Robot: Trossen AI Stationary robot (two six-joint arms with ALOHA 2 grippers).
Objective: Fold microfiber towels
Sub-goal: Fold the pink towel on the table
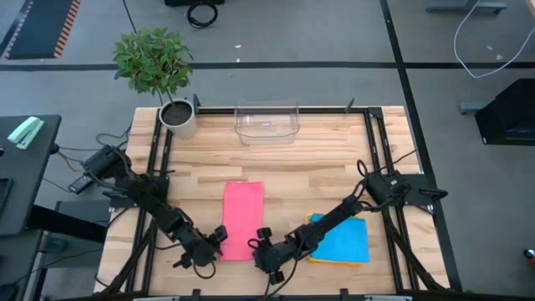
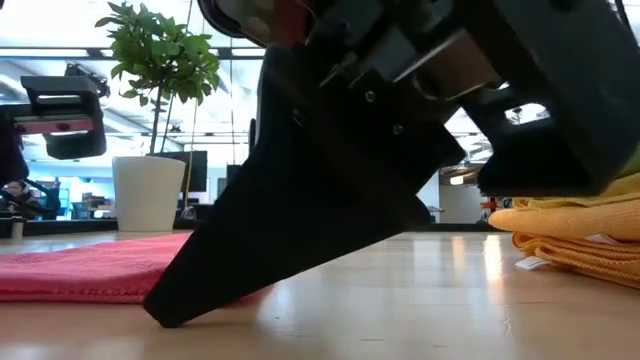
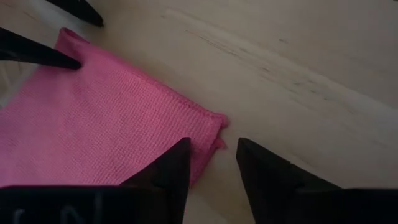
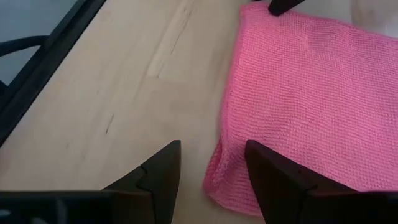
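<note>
A pink towel point(image 1: 242, 219), folded into a long strip, lies flat on the wooden table point(image 1: 318, 167). My left gripper point(image 1: 219, 241) is open at its near left corner point(image 3: 211, 121), one finger above the cloth and one above bare wood. My right gripper point(image 1: 263, 242) is open at the near right corner point(image 4: 217, 180), which lies between its fingers point(image 4: 163, 163). To the right, a blue towel point(image 1: 344, 238) tops a small pile of yellow and orange ones point(image 2: 580, 235). My left gripper comes slanting down from the far left, and one finger point(image 3: 174, 165) stands over the towel's corner; I cannot tell whether it touches the cloth. My right gripper slants down from the right; I cannot tell whether its fingers touch the towel.
A clear plastic bin point(image 1: 267, 121) stands at the table's far edge, with a potted plant point(image 1: 171, 100) at the far left corner. Bare wood lies between the bin and the pink towel. Black frame rails point(image 1: 380, 150) run along the table's sides.
</note>
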